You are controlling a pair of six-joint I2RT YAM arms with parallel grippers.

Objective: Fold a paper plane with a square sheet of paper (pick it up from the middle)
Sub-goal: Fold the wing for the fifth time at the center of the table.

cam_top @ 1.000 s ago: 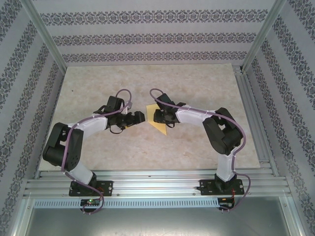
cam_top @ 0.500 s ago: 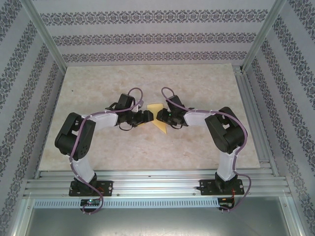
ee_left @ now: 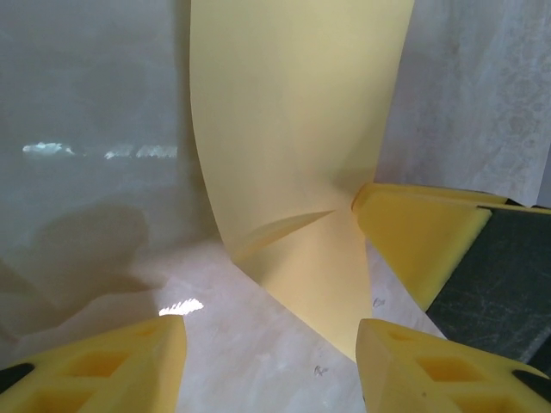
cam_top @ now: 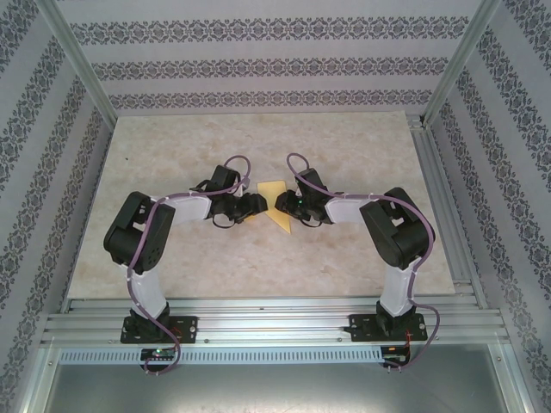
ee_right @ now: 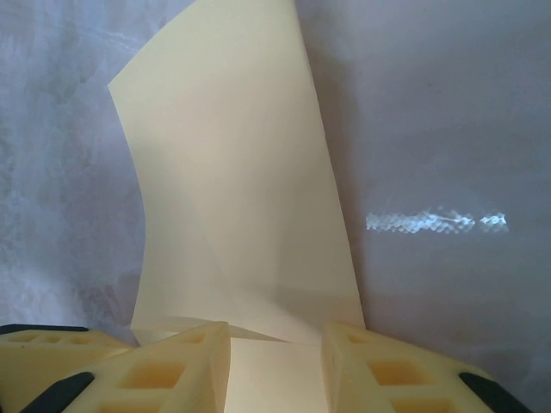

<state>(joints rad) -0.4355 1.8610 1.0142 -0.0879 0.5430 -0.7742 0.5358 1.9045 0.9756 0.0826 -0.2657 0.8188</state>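
Observation:
The square sheet of paper [cam_top: 274, 188] is yellow-orange and sits mid-table between my two grippers, tapering to a point on the near side. In the left wrist view the paper [ee_left: 293, 129] curves upward from a crease, where a right fingertip [ee_left: 413, 232] presses on it. My left gripper [cam_top: 257, 204] [ee_left: 271, 361] is open, with bare table between its fingers and the sheet's lower corner beside its right finger. My right gripper [cam_top: 281, 205] [ee_right: 275, 361] stands with jaws apart, and the paper [ee_right: 232, 189] runs flat between its fingers, then rises beyond them.
The marble-patterned tabletop [cam_top: 258, 146] extends around the arms. Patterned walls and aluminium posts [cam_top: 77, 64] close in the back and sides, and a metal rail [cam_top: 275, 323] runs along the near edge.
The left gripper has moved right, up to the paper, and its jaws have narrowed. The right gripper has turned a little, almost in place.

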